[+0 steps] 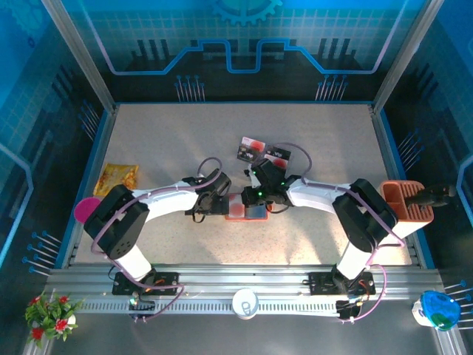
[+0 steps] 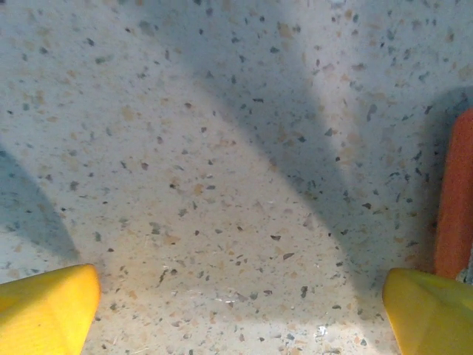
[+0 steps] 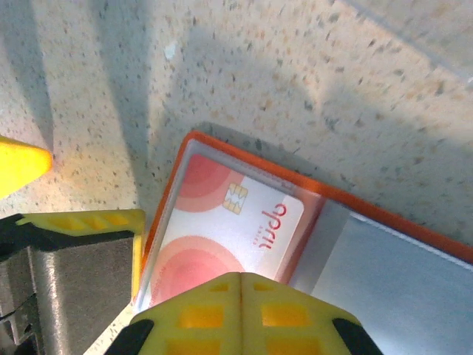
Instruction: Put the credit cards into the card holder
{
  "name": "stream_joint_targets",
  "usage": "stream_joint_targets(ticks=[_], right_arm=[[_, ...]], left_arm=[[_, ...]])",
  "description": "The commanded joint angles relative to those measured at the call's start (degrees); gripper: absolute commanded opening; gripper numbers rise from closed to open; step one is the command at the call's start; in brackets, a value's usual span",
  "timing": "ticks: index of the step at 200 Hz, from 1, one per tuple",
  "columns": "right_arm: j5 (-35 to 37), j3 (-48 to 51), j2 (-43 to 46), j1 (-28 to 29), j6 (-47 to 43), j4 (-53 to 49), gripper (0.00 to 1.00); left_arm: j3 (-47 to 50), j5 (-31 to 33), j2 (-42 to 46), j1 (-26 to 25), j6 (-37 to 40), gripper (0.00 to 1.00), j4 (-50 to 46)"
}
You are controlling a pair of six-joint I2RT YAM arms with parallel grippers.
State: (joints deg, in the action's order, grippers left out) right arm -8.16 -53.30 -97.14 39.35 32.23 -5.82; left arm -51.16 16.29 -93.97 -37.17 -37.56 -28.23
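Observation:
The card holder (image 1: 244,208) lies open and flat between the two arms, orange-red with grey-blue pockets (image 3: 384,274). A white card with pink circles and a chip (image 3: 222,222) sits in its left clear pocket. Two dark credit cards (image 1: 251,149) (image 1: 278,155) lie on the table just behind it. My right gripper (image 3: 242,288) (image 1: 256,197) is shut, tips together right over the near edge of the pocketed card. My left gripper (image 2: 240,310) (image 1: 220,201) stands wide open on bare table at the holder's left edge (image 2: 454,200), nothing between its fingers.
A yellow snack packet (image 1: 120,176) lies at the left. A pink disc (image 1: 87,208) sits at the left table edge. An orange ribbed container (image 1: 405,201) stands at the right edge. A white cup (image 1: 245,302) rests on the front rail.

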Motion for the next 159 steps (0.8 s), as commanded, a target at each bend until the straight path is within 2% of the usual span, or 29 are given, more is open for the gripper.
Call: stream_joint_targets(ticks=[1,159], right_arm=[[1.49,-1.08,0.57,-0.59,-1.98,-2.96,0.00],[0.86,-3.54,-6.19,2.55,-2.30,-3.78,0.00]], left_arm=[[0.39,1.56,2.10,1.22,-1.20,0.99,-1.79],[-4.07,0.72,-6.44,2.50,2.14,0.99,-2.91]])
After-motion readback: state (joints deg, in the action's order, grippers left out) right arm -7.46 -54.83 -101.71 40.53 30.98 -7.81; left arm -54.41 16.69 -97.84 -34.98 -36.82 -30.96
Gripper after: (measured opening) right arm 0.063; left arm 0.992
